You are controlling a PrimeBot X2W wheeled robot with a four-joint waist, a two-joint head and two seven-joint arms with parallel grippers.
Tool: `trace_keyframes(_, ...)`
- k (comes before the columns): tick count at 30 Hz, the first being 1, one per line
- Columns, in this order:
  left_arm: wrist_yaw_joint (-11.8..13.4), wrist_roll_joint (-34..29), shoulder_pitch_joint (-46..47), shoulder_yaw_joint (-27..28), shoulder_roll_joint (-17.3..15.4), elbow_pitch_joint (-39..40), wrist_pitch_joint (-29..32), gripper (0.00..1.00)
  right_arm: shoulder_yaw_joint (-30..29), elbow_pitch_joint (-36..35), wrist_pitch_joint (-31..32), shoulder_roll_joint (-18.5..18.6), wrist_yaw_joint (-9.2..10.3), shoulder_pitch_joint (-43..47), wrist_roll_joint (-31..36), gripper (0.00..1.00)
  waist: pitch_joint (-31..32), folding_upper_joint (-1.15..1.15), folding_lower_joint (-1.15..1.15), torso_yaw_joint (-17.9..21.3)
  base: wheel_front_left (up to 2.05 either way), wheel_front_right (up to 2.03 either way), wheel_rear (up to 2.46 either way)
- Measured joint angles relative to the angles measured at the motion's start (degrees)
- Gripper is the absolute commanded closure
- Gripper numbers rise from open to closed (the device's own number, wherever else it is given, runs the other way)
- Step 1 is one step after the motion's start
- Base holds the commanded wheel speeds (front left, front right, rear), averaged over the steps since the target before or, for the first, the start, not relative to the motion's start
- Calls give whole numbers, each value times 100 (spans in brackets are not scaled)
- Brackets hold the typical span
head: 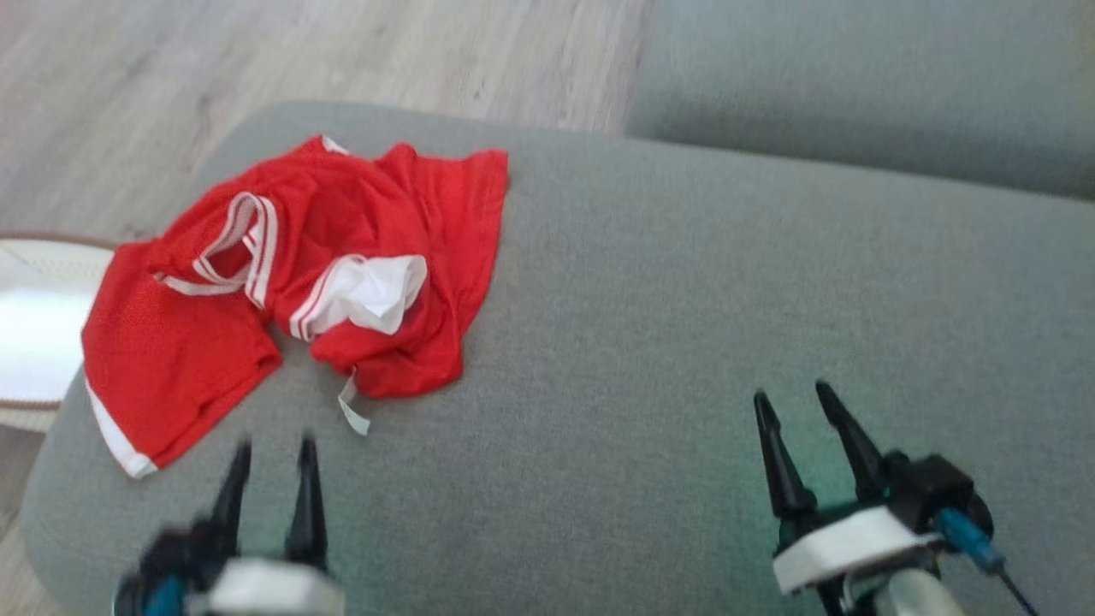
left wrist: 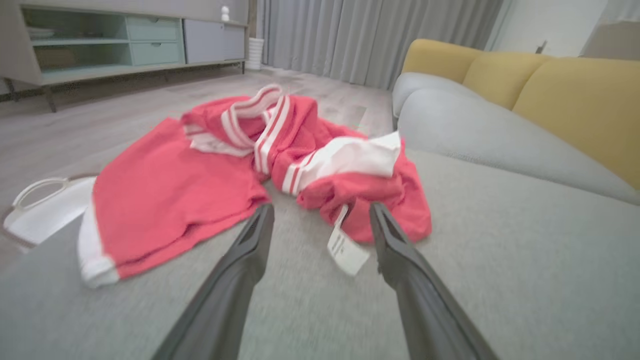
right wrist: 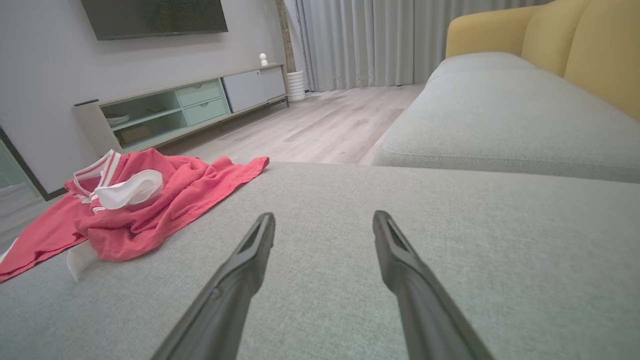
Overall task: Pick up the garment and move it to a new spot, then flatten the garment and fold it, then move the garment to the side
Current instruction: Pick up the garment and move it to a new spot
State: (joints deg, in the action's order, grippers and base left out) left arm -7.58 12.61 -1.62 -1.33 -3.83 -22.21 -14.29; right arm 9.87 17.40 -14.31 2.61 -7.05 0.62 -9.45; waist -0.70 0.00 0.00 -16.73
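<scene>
Fingers [head: 774,453] apart on left gripper [head: 275,445] and right gripper [head: 791,392] — both empty — garment [head: 411,214] crumpled beside the left.

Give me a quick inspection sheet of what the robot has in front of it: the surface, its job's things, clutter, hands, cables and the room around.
Surface: grey cushion, soft fabric, with the garment on its left part.
Job's things: red garment with white trim, crumpled, not yet flattened or folded; its white tag lies loose at the near edge.
Clutter: white container on the floor by the cushion's left edge.
Hands: left hand open, empty, just short of the garment; right hand open, empty, over bare cushion.
Cables: blue plug with a dark cable at the right wrist.
Surroundings: wooden floor, yellow-backed sofa, low cabinet, curtains.
</scene>
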Motion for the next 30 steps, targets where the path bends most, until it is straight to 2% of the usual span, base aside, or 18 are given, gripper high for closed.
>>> trace_keyframes(4, 0, 337, 957, -301, -236, 242, 197, 0, 56, -166, 0, 152, 0, -357, 55, 0, -426, 0, 0, 69, 0, 0, 0)
trace_keyframes(9, 0, 733, 2699, -460, -602, 350, 938, 0, 41, -432, -2, 552, 0, -913, 101, 0, -1156, 0, 2, 171, 0, 0, 0)
trace_keyframes(13, 21, 832, 4012, -460, -742, -168, 1611, 0, 36, -620, -7, 800, 0, -1262, 118, 0, -1790, 0, 3, 234, 0, 0, 0)
trace_keyframes(16, 227, 790, 4751, -432, -823, -799, 1965, 0, 27, -750, -7, 949, 0, -1347, 133, 0, -2212, 0, 4, 290, 0, 0, 0)
trace_keyframes(23, 588, 412, 5388, -598, -1110, -2368, 2786, 0, 0, -931, -7, 1046, 0, -1361, 131, 0, -2671, 0, 1, 614, 0, 0, 0)
trace_keyframes(30, 603, 142, 5655, -829, -1360, -3096, 3118, 0, -42, -985, -7, 1031, 0, -1284, 109, 0, -2600, 0, 0, 820, 0, 0, 0)
